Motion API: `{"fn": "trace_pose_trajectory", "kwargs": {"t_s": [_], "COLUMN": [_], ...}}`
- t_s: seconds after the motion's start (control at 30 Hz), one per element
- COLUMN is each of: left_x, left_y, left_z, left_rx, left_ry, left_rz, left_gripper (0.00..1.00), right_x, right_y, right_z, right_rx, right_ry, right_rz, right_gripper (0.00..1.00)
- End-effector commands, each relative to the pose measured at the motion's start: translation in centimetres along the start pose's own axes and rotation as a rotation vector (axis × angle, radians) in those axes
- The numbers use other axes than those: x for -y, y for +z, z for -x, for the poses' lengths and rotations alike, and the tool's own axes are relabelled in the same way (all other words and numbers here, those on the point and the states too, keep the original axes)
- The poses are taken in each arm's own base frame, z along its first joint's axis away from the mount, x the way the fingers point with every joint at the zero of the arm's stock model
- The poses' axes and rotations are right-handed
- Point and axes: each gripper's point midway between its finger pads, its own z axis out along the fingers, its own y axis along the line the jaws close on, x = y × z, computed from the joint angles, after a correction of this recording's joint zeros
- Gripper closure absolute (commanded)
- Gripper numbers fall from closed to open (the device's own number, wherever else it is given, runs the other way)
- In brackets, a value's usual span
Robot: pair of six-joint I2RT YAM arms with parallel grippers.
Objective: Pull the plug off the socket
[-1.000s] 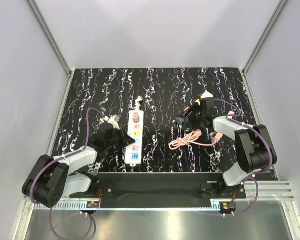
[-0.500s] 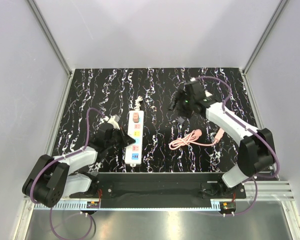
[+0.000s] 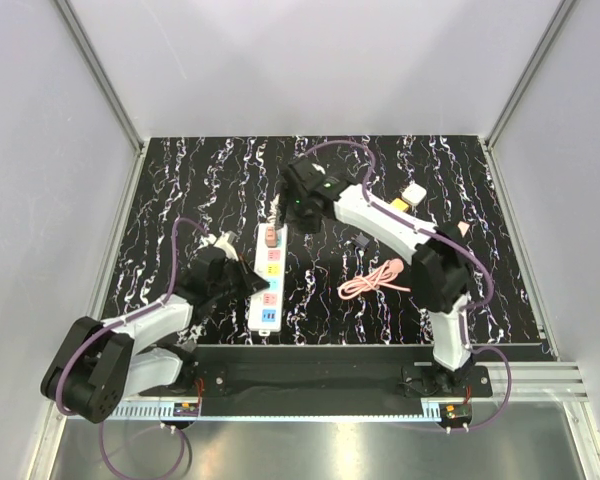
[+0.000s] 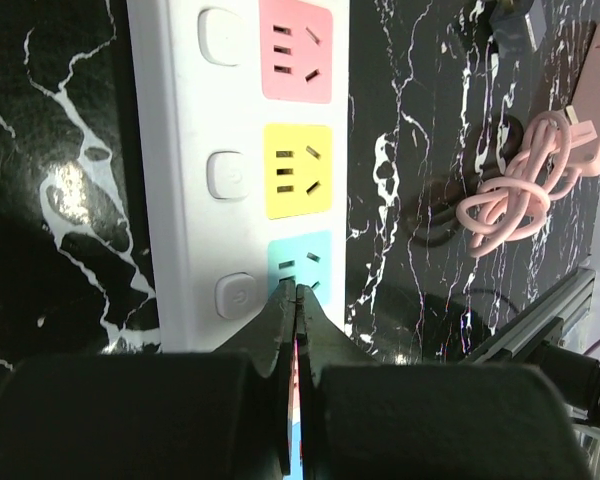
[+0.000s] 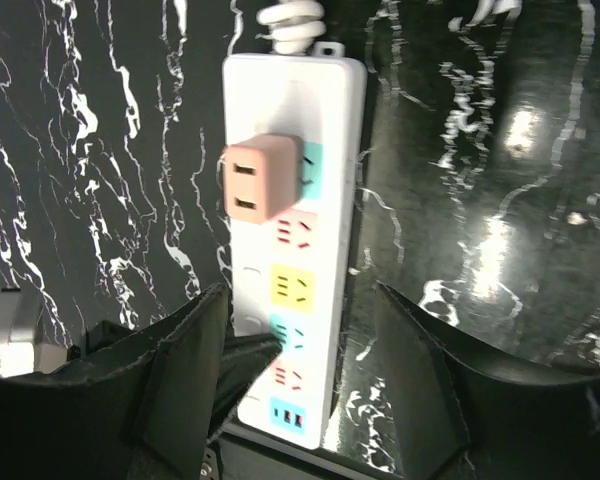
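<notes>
The left gripper (image 4: 298, 300), closed on nothing, seems to touch the middle of the socket (image 3: 268, 278). The socket lies left of centre, the plug (image 5: 262, 178) in its far outlet, below the wide-open, empty right gripper (image 5: 300, 300). Rightward lie a pink cable (image 3: 375, 278) and a white adapter (image 3: 413, 192).

Both arms are white with black round joints: the left arm (image 3: 152, 321) and the right arm (image 3: 380, 215). Thin purple cables (image 3: 335, 143) loop along them. The fingers (image 5: 170, 380) look black, maybe padded.
</notes>
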Motion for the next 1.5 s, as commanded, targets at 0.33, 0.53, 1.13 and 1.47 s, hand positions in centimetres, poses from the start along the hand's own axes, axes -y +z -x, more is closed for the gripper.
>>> {"fn": "trace_pose_trajectory", "kwargs": {"t_s": [0.33,0.53,1.13,1.47], "left_x": [-0.4,-0.4,0.9,1.7], "left_y": [-0.7,0.2,-1.3,0.0], "left_z": [-0.1,-0.4,1.1,2.1], "left_rx": [-0.072,-0.086,-0.029,-0.052], "left_ry": [0.018,-0.009,0.029,0.026], "left_rz": [0.097,0.068,0.059,0.039], "left_gripper": [1.0,1.0,1.0,1.0], "right_x": [-3.2,-3.1,-2.3,-2.8], "right_y": [3.4,5.0,7.6,7.8], "right_z": [-2.7,-3.2,-1.9,-2.3], "right_rx": [-0.068,-0.085,-0.032,-0.054], "right_ry": [-0.084,-0.103,-0.122,-0.11], "right_rz": [-0.085,-0.139,-0.243,-0.22], "right_gripper": [0.35,0.36,0.48,0.56]}}
